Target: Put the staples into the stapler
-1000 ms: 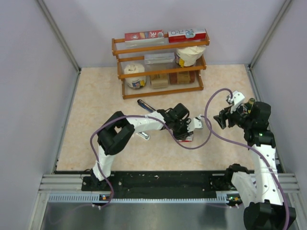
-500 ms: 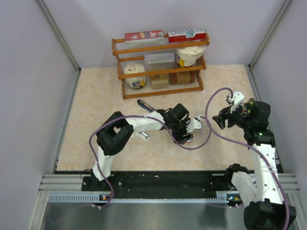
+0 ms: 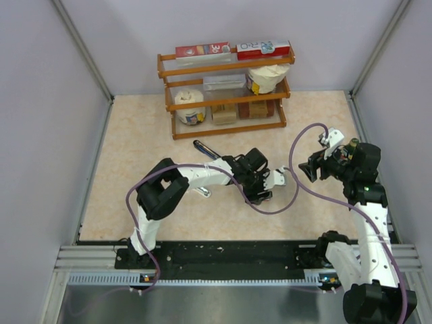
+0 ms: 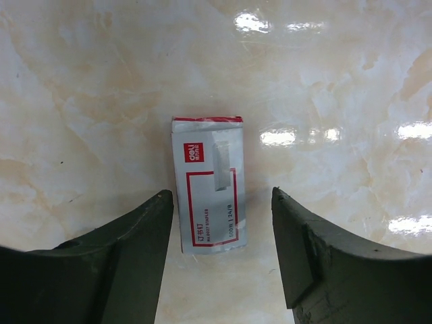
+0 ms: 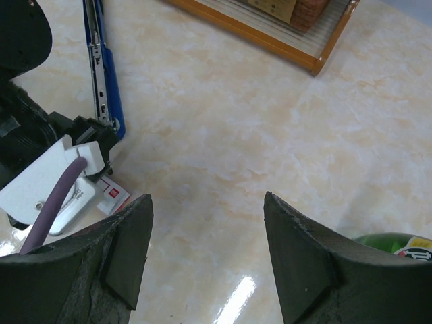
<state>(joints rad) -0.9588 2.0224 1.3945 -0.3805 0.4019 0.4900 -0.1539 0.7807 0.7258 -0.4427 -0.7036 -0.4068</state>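
Your left arm [image 3: 196, 174] rises from its base at the near left and folds at the elbow. Its forearm stretches right across the counter [image 3: 135, 148] to about the middle, with the wrist bent so that the left tool [image 4: 219, 202] points down at a slant.

In the left wrist view, the two dark fingers [image 4: 145, 236] stand apart. The box of staples [image 4: 209, 183] lies flat on the marble-patterned surface between them. The box is small, white with red edging, and its long side runs away from the camera. There is a gap on either side, so the tool is released and grips nothing. Neither finger touches the box.

Your right arm [image 3: 368, 202] stands tall at the right side. Its forearm is raised above the counter and its wrist is turned left towards the other arm. The right tool [image 5: 207, 202] is also spread open, with only bare counter showing between its fingers.

A blue stapler [image 5: 101, 67] lies on the counter just beyond the left wrist, long and narrow, with a metal rail showing along it. A wooden rack [image 3: 226, 101] of household goods stands at the far edge, well apart from both tools.
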